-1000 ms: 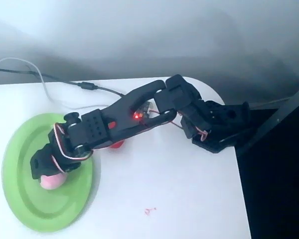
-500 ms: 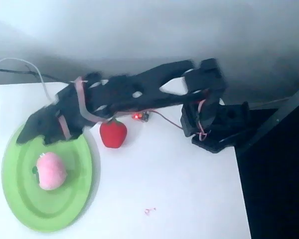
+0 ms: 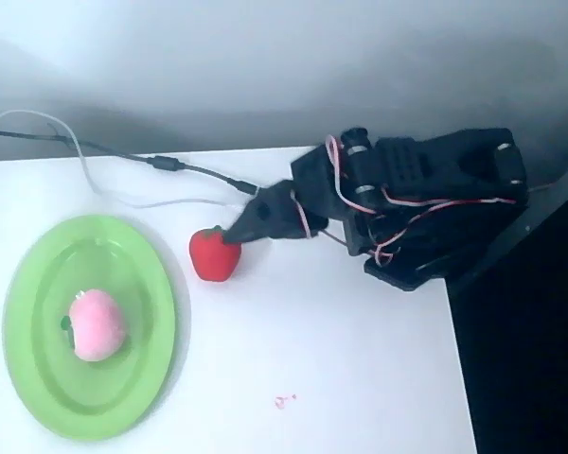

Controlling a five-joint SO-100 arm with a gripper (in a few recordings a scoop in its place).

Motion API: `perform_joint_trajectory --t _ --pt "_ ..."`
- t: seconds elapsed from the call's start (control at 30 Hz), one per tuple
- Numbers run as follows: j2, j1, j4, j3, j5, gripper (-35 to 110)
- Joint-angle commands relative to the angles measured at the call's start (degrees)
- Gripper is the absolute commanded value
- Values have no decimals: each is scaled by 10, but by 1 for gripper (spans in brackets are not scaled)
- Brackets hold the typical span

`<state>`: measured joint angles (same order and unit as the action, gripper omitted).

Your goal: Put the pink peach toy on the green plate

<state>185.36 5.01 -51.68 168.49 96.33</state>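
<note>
Resting near the middle of the green plate (image 3: pixel 38 378) at the left of a plain white bench (image 3: pixel 341 378) against a pale grey wall, the pink peach toy (image 3: pixel 97 324) lies well apart from the folded black arm's tool (image 3: pixel 239 231), its jaws seemingly together above a red strawberry toy (image 3: pixel 214 255).

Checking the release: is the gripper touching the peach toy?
Apart. The overhead view shows the gripper folded back beside the strawberry, bare table between it and the peach toy.

A white bench (image 3: pixel 360 378) carries the green plate (image 3: pixel 38 378), a red strawberry toy (image 3: pixel 213 255), cables (image 3: pixel 123 180) and the arm's base (image 3: pixel 426 265).
</note>
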Motion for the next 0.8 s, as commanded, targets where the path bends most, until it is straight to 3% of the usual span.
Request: perform_joint_trajectory --t 0.0,0.17,0.37,0.43,0.77 --pt "99 19 -12 102 -4 0" --pt "100 76 -18 192 -8 0" --pt "104 84 -214 193 -39 0" --pt "104 69 -221 194 -84 0" --pt "104 61 -221 194 -91 0"
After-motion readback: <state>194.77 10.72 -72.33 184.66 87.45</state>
